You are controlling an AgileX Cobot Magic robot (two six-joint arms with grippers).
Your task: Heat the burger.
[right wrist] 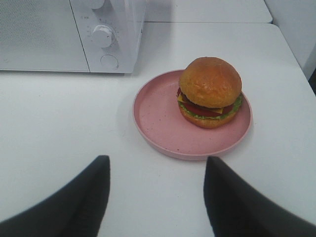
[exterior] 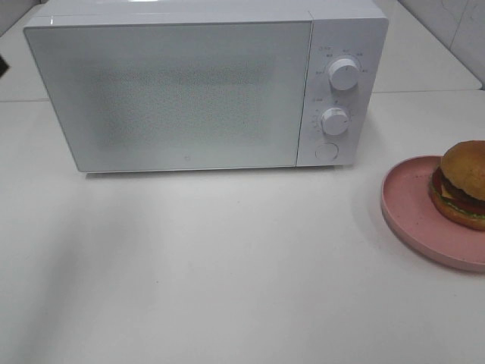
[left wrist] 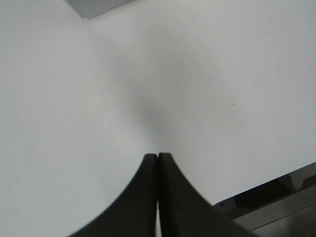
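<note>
A small round burger [right wrist: 210, 92] with a glossy golden-brown bun, dark patty, red tomato, yellow cheese and green lettuce sits on a flat round pink plate [right wrist: 158, 118], ahead of the right gripper [right wrist: 155, 190], whose two dark fingers stand wide apart with nothing between them, clear of the plate's near rim. The burger rests toward the plate's far side from that claw. Farther ahead, beyond the plate and off to one side, stands a white box-shaped microwave oven [exterior: 189, 91], its frosted door shut and two round white knobs [exterior: 344, 75] above a round button on its panel. The left gripper [left wrist: 158, 157] hangs over bare white tabletop [left wrist: 222, 74], its dark fingers pressed together on nothing, the microwave's corner just visible ahead.
</note>
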